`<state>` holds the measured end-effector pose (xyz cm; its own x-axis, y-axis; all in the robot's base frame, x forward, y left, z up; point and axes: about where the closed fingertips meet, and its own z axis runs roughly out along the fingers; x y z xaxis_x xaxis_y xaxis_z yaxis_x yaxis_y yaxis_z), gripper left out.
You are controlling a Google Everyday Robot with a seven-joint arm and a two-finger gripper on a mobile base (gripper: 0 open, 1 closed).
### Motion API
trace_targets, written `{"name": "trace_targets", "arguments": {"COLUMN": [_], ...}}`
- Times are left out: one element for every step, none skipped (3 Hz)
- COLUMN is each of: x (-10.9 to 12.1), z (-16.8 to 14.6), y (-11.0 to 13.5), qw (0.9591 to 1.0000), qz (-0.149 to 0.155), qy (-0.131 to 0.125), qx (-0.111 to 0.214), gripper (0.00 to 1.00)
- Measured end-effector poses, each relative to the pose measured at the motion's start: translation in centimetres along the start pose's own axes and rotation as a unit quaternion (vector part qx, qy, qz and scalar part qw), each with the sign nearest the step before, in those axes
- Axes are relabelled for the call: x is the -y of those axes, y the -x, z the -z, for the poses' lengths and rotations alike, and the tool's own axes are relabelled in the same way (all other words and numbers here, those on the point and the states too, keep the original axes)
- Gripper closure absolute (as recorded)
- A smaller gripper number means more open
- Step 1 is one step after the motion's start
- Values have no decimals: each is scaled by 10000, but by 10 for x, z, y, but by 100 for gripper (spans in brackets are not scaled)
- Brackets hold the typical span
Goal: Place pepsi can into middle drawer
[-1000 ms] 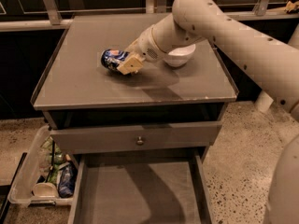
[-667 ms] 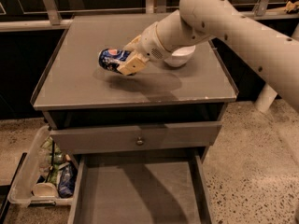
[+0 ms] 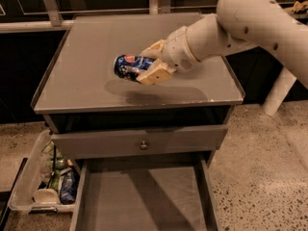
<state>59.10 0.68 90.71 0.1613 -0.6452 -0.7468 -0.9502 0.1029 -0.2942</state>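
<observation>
Claw (image 3: pixel 148 63) clamped on pepsi can (image 3: pixel 126 66), can tipped sideways and held just above counter (image 3: pixel 82 52) top, shadow beneath; middle drawer (image 3: pixel 139 203) pulled open below counter, grey floor showing; 1 clear bin (image 3: pixel 23 189) left of counter.

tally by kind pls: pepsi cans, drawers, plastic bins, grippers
pepsi can: 1, in the gripper over the cabinet top
drawers: 2, middle drawer open, knob drawer shut
plastic bin: 1, contents unclear
gripper: 1
total: 5
</observation>
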Motion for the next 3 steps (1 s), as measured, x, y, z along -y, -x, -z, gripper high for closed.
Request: {"name": "trace_targets", "arguments": {"x": [-30, -64, -101], "z": [34, 62, 85], "y": [-23, -45, -71], "qw": [9999, 9997, 9994], "qz": [43, 32, -72], "qy": [-111, -183, -190], "qx": [-96, -184, -272], "gripper": [100, 100, 100]}}
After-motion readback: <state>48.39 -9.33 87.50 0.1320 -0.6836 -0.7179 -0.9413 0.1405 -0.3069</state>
